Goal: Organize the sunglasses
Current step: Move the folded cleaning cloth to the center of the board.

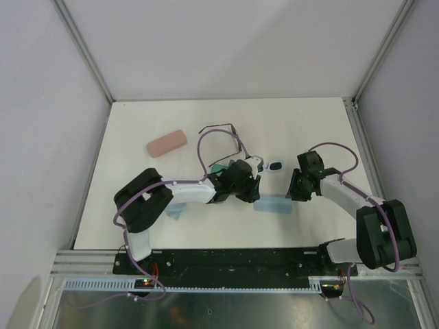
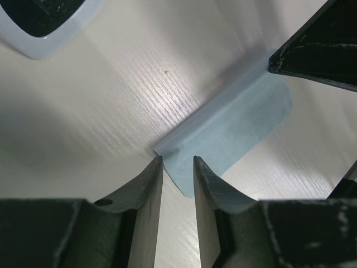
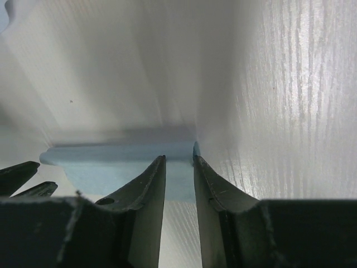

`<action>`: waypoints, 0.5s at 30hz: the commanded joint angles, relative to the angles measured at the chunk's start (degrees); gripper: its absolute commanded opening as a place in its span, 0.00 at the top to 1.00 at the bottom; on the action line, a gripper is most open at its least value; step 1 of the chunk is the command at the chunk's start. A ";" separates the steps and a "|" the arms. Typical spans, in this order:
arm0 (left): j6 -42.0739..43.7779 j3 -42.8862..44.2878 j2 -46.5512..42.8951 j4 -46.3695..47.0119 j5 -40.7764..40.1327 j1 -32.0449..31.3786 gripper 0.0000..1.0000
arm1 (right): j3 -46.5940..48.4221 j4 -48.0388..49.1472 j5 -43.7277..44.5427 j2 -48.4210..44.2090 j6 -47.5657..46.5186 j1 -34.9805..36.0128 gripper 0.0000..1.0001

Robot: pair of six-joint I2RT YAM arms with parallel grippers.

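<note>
The white-framed sunglasses [image 1: 271,166] with dark lenses lie mid-table between my two grippers; one corner shows in the left wrist view [image 2: 39,30]. The thin black wire-framed sunglasses [image 1: 233,128] lie farther back, partly behind the left arm's cable. My left gripper [image 1: 251,193] is narrowly open, with its tips [image 2: 177,159] over one corner of a light-blue cloth [image 2: 234,125]. My right gripper [image 1: 295,193] is narrowly open, with its tips [image 3: 179,159] at the opposite edge of the same cloth [image 3: 106,162]. The cloth [image 1: 273,205] is folded over, with a raised crease.
A pink case [image 1: 167,142] lies at the back left. A teal object [image 1: 218,168] is partly hidden by the left wrist. A second light-blue cloth [image 1: 175,213] peeks out from under the left arm. The right gripper's finger [image 2: 318,50] shows in the left wrist view.
</note>
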 commanded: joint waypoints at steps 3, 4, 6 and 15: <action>-0.34 3.04 1.36 0.31 1.24 0.44 0.67 | -0.08 3.00 -1.78 2.01 0.08 -0.29 0.74; -0.33 3.14 1.51 0.30 1.30 0.52 0.67 | -0.05 3.18 -1.89 2.22 0.08 -0.30 0.77; -0.39 3.35 1.85 0.26 1.36 0.69 0.70 | -0.03 3.60 -2.15 2.58 0.13 -0.39 0.87; -0.14 4.20 2.74 0.21 1.69 1.82 0.84 | 1.23 3.54 -2.23 2.04 -0.52 -1.75 1.00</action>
